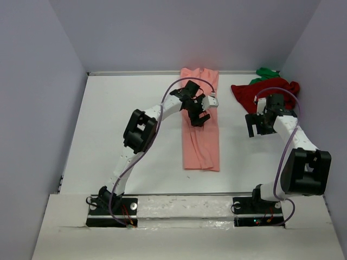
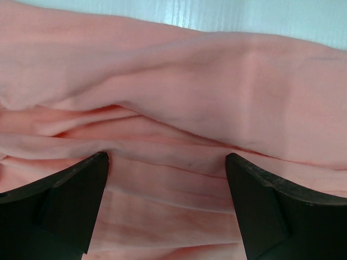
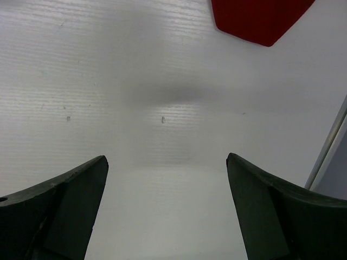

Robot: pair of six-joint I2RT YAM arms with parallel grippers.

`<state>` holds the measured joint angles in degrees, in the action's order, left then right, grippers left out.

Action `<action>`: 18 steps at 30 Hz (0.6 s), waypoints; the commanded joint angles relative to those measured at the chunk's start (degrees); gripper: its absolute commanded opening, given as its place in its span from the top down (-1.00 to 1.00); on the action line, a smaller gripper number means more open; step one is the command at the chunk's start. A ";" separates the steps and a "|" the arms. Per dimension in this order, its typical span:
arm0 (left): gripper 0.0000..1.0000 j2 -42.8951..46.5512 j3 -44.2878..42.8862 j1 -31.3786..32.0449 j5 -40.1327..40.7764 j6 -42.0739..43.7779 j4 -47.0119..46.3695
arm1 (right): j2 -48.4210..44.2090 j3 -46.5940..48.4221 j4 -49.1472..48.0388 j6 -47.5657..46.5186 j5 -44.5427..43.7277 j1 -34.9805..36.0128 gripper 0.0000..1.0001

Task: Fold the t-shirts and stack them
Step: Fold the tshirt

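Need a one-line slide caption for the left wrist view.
Open left claw poised over the rumpled folds of the salmon-pink cloth t-shirt, white table beyond.

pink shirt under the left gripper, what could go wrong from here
1. The left gripper is open right over stacked folds of the salmon-pink shirt; closing might pinch only the top layer and pull the long fold apart.
2. The dark red shirt lies crumpled against the green shirt at the far right; the open right gripper, over bare table, could drag both together.

Overhead plus close wrists; shared t-shirts (image 1: 200, 146)
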<state>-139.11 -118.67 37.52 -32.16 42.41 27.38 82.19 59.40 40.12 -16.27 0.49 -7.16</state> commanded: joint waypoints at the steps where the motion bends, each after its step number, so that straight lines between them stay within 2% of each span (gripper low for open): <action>1: -0.98 -0.81 -4.20 0.54 -0.28 -0.83 -0.12 | 0.07 1.07 0.40 0.54 0.39 -0.40 -0.91; 3: -0.98 -2.83 -6.64 0.63 3.94 -4.96 -1.45 | 0.07 0.99 0.40 0.54 0.21 -0.40 -0.91; 7: -0.98 -8.45 -14.82 0.54 6.15 -6.46 3.64 | 0.07 0.98 0.57 0.54 0.12 -0.40 -0.91; 13: -0.98 -8.55 -14.04 0.63 7.64 -7.08 2.42 | 0.42 1.07 0.66 0.45 0.12 -0.40 -0.91; 18: -0.98 -9.08 -14.39 0.63 12.99 -7.35 2.86 | 0.69 1.25 0.75 0.54 -0.23 -0.40 -0.91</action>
<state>-147.57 -131.61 37.82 -24.95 35.24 28.58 82.56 59.40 40.51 -16.27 0.47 -7.16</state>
